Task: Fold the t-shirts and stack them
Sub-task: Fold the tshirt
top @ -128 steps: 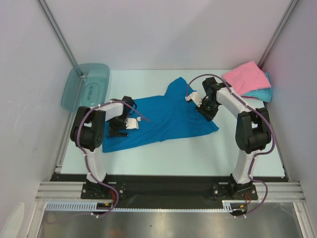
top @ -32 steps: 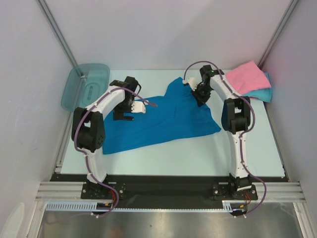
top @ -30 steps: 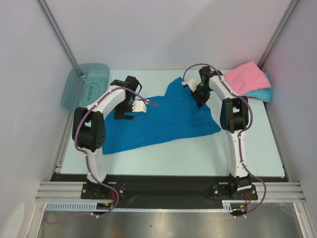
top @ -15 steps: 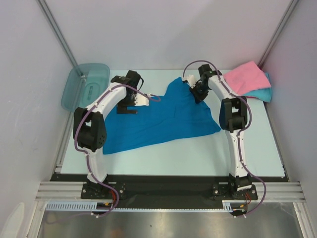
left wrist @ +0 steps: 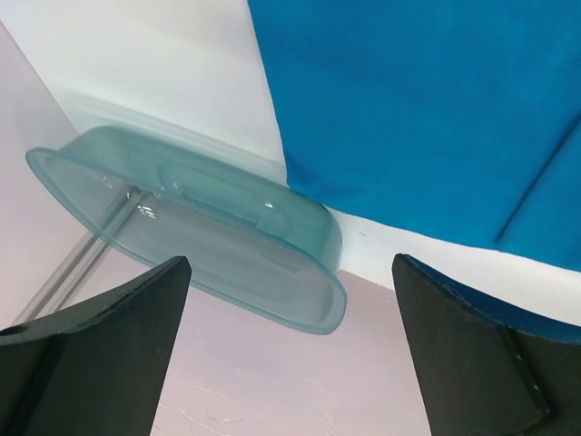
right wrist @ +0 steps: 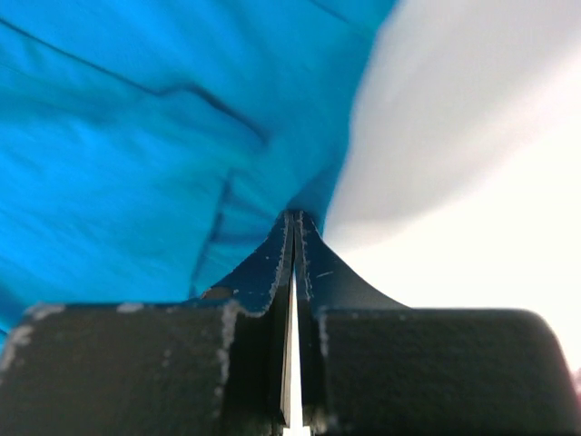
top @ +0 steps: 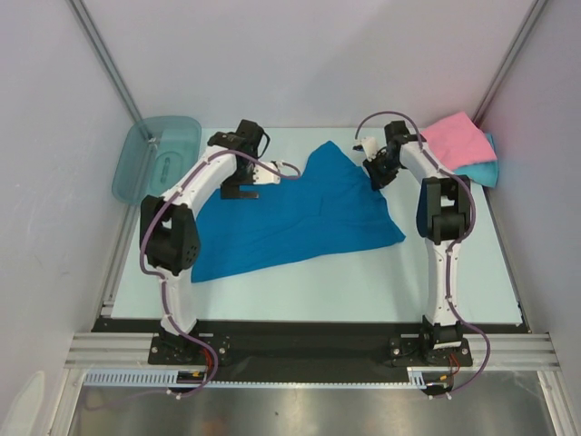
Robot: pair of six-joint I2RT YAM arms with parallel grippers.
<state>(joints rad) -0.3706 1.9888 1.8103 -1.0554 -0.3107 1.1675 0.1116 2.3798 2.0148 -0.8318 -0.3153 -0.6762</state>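
The deep blue cloth t-shirt (top: 300,218) is lying spread across the pale table (top: 363,282). At its far edge the right gripper (top: 375,173) is pinching its corner, jaws fully closed, while the left gripper (top: 240,191) is hovering wide open, empty. Farther right, the pink t-shirt (top: 449,141) is lying on the turquoise t-shirt (top: 481,170).

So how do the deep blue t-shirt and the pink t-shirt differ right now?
The deep blue cloth t-shirt lies spread out on the table; the pink cloth t-shirt sits folded in the far right corner, atop a turquoise shirt. The shut right end effector pinches the blue one's edge; nothing grips the pink one. Both are plain cloth.
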